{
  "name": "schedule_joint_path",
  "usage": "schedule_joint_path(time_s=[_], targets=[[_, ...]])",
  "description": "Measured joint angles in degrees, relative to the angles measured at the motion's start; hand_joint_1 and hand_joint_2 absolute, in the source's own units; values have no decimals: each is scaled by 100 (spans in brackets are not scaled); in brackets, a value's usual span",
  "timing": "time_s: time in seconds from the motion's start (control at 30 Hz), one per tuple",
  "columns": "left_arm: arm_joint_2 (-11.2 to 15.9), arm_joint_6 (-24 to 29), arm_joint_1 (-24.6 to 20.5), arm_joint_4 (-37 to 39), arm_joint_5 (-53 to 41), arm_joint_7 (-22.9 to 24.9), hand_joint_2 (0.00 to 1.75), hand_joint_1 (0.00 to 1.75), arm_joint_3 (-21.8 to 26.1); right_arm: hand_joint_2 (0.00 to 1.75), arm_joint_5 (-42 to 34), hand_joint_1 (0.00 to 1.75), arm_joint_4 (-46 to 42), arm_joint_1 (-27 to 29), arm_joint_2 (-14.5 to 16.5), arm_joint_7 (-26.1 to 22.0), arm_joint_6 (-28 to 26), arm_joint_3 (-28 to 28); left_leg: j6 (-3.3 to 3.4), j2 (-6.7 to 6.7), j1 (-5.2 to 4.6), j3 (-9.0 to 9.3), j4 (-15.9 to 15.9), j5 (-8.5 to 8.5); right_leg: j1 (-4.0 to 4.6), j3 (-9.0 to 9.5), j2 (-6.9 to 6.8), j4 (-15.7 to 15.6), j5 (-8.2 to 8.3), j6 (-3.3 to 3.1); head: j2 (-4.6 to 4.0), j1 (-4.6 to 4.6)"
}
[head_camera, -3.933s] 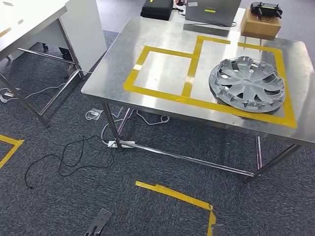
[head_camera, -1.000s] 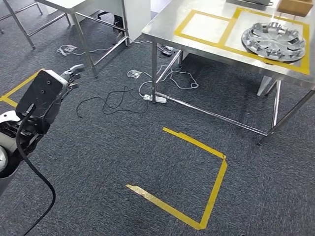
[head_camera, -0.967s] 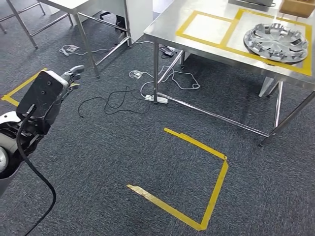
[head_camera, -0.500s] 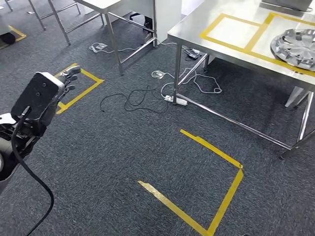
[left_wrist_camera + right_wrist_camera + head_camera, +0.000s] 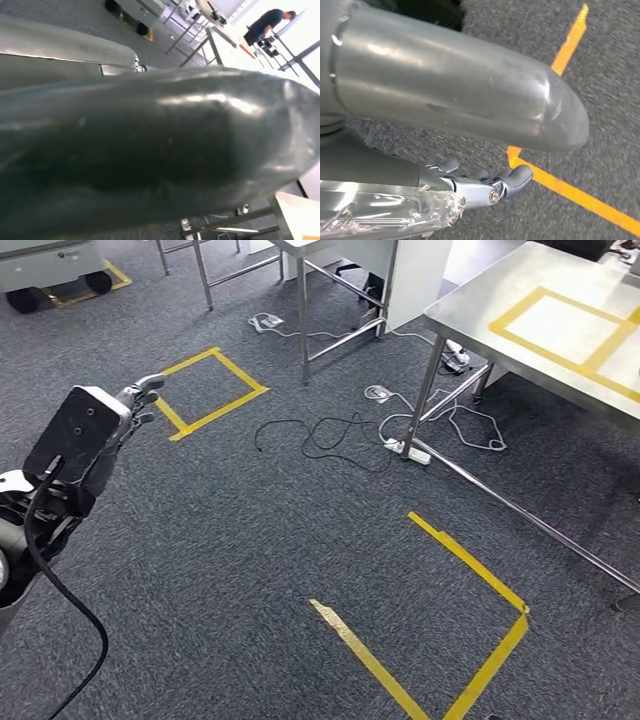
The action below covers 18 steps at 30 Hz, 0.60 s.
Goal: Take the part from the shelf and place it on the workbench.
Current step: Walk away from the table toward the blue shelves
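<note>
The left hand [image 5: 140,400] is raised over the grey carpet [image 5: 226,540] at the left of the head view, beyond a black box on the wrist, with a black cable looping down from the arm. Its fingers [image 5: 149,383] reach forward, slightly apart, with nothing in them. The right hand [image 5: 490,187] hangs low over the carpet in the right wrist view; its fingers [image 5: 518,176] lie loosely forward, apart and holding nothing, above a line of yellow tape [image 5: 576,195].

The steel table [image 5: 483,320] stands at the upper right of the head view, with yellow tape rectangles [image 5: 562,325] marked on its top. I cannot tell where the part is, and the shelf cannot be made out either.

On the floor, a small yellow tape square [image 5: 207,390] lies just beyond the left hand, and a larger open tape outline [image 5: 468,640] lies near the bottom right. A black cord [image 5: 324,435] and white cables [image 5: 453,425] trail by the table's leg. A second table's legs [image 5: 302,310] stand at the top centre. In the left wrist view a person [image 5: 270,22] stands far off among tables
</note>
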Motion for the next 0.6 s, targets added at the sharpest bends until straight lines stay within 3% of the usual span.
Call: schedule_joint_path(time_s=[0.03,0.07,0.13,0.17,0.23,0.27,0.33,0.4,0.47,0.53,0.57,0.6], targets=[[-3,0,5,0,0,0,0,0,-4,0,0,0,1,5,1,1,0,-1,6,-72,-12,-23,2,18,3,-99,29,219,-51,-10,0,1],[-4,1,10,0,0,0,0,0,-7,0,0,0,1,7,1,1,0,0,6,-149,-24,-38,3,34,7,-88,45,212,15,-29,0,1],[-5,0,11,-1,0,0,0,0,-5,0,0,0,0,5,0,2,0,1,-6,-298,-45,-48,3,60,16,250,162,-436,394,-104,0,2],[-5,0,7,-1,0,0,0,0,-4,0,0,0,-1,3,-3,2,0,-1,-21,-368,-53,-55,3,74,11,460,306,-837,540,-155,0,-4],[-6,1,-4,-3,0,0,0,0,-3,0,0,0,-1,1,-8,1,-1,-4,-71,-499,-35,-97,8,113,10,728,522,-1334,657,-213,1,-6],[-5,0,-4,-4,0,0,0,0,-3,0,0,0,-1,-1,-10,1,-1,-5,-110,-566,-15,-125,6,140,14,761,539,-1386,639,-221,1,-7],[2,0,2,-8,0,0,0,0,3,0,1,0,-1,-6,-4,2,-2,-5,-181,-655,11,-168,3,175,18,785,400,-1444,689,-221,1,-4],[21,1,-10,-11,0,0,0,0,15,0,1,0,-3,-10,4,-1,-1,-6,-223,-433,-8,-278,205,18,-7,811,234,-1527,750,-249,1,-36],[25,2,-16,-13,0,0,0,0,20,0,0,0,-5,1,6,-1,-1,-8,-274,-84,-4,-561,837,-362,-11,815,59,-1563,772,-273,1,-74],[16,3,7,-13,0,0,0,0,15,0,0,0,-5,12,7,-1,-1,-10,-339,41,36,-825,1465,-622,-4,798,-120,-1556,770,-273,1,-79],[14,3,17,-13,0,0,0,0,13,0,0,0,-5,12,7,0,-1,-11,-364,65,56,-833,1536,-607,-2,792,-207,-1551,767,-268,1,-82],[14,3,22,-13,0,0,0,0,11,0,0,0,-5,9,8,0,-1,-12,-381,92,73,-726,1384,-492,-4,788,-288,-1543,761,-258,1,-81]])
